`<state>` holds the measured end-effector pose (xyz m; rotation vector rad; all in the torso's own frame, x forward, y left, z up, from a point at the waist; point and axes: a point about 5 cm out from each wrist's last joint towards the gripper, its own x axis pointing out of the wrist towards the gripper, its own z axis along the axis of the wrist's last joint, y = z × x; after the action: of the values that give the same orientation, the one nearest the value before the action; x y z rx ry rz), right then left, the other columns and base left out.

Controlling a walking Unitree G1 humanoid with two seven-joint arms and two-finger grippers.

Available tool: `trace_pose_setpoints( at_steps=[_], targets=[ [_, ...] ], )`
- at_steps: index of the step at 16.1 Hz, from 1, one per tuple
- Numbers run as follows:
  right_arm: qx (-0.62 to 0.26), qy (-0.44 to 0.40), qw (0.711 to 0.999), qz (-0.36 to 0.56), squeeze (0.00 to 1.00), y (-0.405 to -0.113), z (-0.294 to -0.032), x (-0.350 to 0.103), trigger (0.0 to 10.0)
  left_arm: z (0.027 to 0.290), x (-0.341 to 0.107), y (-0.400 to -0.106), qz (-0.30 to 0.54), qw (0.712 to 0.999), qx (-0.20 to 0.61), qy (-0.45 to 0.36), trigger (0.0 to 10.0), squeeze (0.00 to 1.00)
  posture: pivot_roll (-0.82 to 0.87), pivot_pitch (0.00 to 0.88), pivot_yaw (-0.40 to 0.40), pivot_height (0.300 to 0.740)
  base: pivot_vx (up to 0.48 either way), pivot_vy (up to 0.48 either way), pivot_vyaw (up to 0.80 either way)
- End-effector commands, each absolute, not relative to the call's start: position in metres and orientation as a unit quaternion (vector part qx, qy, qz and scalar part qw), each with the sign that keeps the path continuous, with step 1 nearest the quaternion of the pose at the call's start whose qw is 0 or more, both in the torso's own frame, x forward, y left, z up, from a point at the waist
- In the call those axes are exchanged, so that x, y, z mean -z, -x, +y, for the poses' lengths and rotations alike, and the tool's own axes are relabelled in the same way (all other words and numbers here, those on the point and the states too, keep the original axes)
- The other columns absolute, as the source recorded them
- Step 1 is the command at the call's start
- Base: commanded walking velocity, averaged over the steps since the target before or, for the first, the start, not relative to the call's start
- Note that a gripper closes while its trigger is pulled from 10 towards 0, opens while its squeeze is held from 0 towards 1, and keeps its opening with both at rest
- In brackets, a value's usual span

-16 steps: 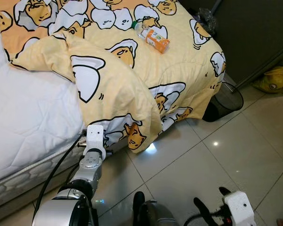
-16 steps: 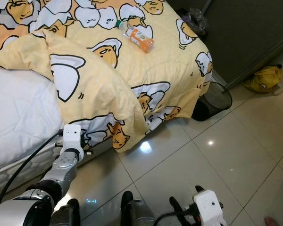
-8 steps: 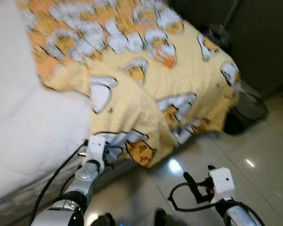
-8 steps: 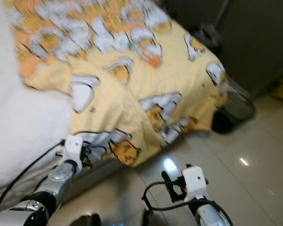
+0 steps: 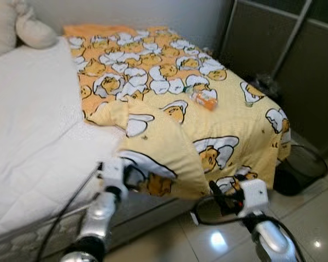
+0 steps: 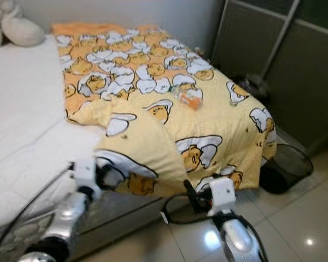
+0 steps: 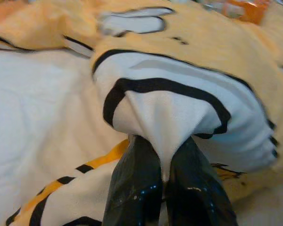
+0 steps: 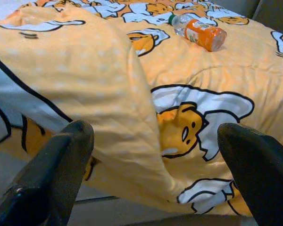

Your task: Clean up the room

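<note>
A yellow blanket [image 5: 169,109] printed with cartoon eggs covers the right part of the bed, and its near corner is folded back over itself. My left gripper [image 5: 132,177] is shut on that folded corner at the bed's front edge; in the left wrist view the black fingers [image 7: 137,188] pinch a white and black fold of blanket [image 7: 170,113]. My right gripper [image 5: 218,196] stands open in front of the blanket's hanging edge, its fingers [image 8: 61,160] wide apart with nothing between them. A clear bottle with an orange label [image 5: 203,98] lies on the blanket.
The bare white mattress [image 5: 33,120] takes up the bed's left part, with a cream plush or pillow [image 5: 22,27] at its head. A black mesh bin [image 5: 302,172] stands on the tiled floor at the bed's right corner. Dark panels [image 5: 295,65] stand behind it.
The camera has swung upward, so more of the bed shows. My right arm has moved from out over the floor to the blanket's hanging edge. The left gripper still holds the blanket corner.
</note>
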<state>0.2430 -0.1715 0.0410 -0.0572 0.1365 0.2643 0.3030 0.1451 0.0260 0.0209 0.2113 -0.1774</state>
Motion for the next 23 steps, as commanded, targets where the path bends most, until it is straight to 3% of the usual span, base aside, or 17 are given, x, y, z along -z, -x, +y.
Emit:
trace_pose_setpoints(
  at_steps=[1,5,23],
  targets=[
    [-0.13,0.03,0.989,0.06,0.0,-0.246,-0.172,-0.042,10.0,0.141,-0.026,-0.303,0.104,0.989,0.1,-0.012,10.0,0.0,0.15,0.0,-0.018,0.74,0.0,0.0,0.0],
    [-0.113,0.02,0.993,0.037,0.0,-0.244,-0.176,-0.05,10.0,0.135,-0.045,-0.306,0.054,0.993,0.108,0.01,10.0,0.0,0.14,0.0,-0.008,0.74,0.0,0.0,0.0],
    [-0.123,0.039,0.99,0.062,0.0,-0.243,-0.174,-0.035,10.0,0.124,-0.029,-0.293,0.103,0.984,0.143,0.002,10.0,0.0,0.13,0.0,-0.002,0.74,0.0,0.0,0.0]
  ],
)
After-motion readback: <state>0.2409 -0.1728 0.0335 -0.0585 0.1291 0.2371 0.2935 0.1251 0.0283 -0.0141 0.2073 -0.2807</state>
